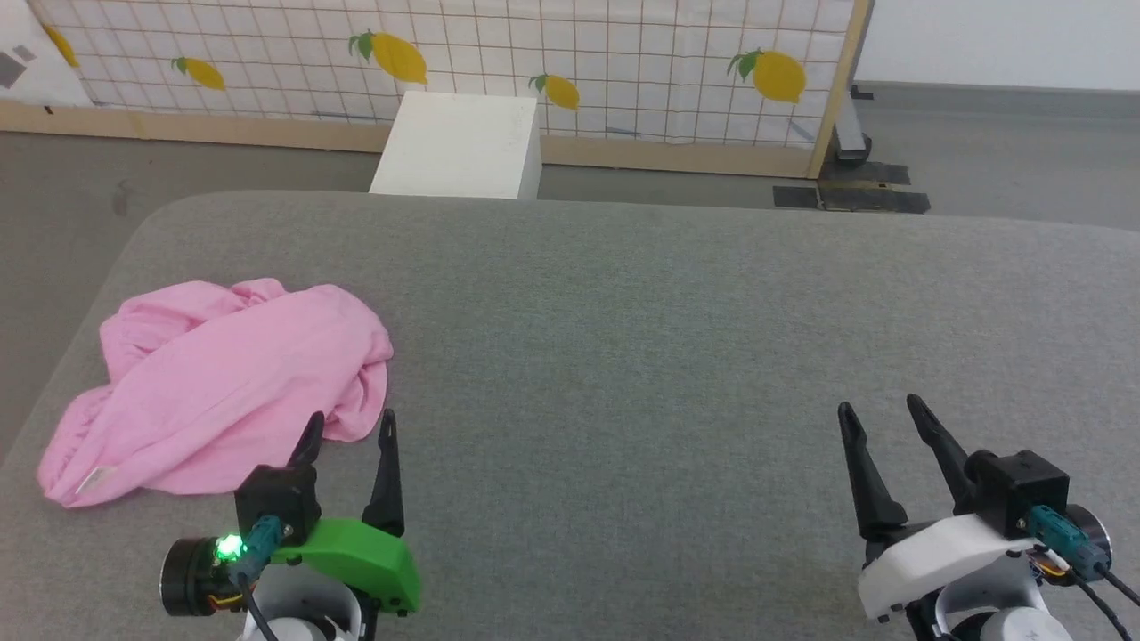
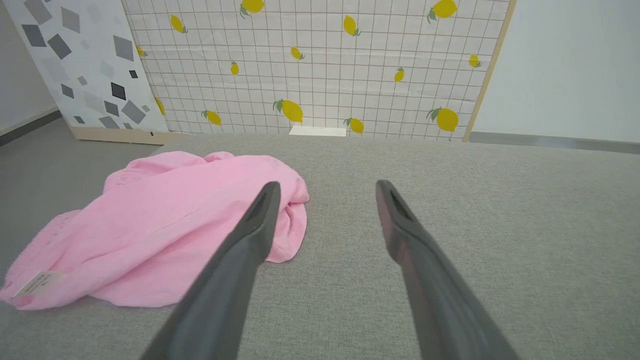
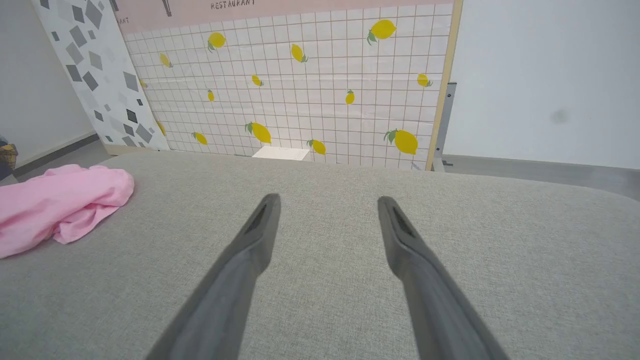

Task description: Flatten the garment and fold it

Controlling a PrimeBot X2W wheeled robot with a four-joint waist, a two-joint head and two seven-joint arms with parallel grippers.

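garment point(image 1: 223, 383): crumpled heap, unfolded, left part of grey padded surface point(image 1: 668, 338), white tag point(image 1: 93, 479) at near-left hem | left gripper point(image 1: 352, 416): spread wide, empty, just beside garment's near edge, contact unclear | right gripper point(image 1: 879, 403): spread wide, empty, over bare surface at right, well apart from garment

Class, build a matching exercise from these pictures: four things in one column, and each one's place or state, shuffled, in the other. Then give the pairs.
1. garment
2. left gripper
3. right gripper
4. white box

A. open, over bare grey surface, far from the garment
B. crumpled heap at the left
C. behind the surface's far edge
D. open, fingertips by the garment's near edge

Pairs: 1-B, 2-D, 3-A, 4-C.
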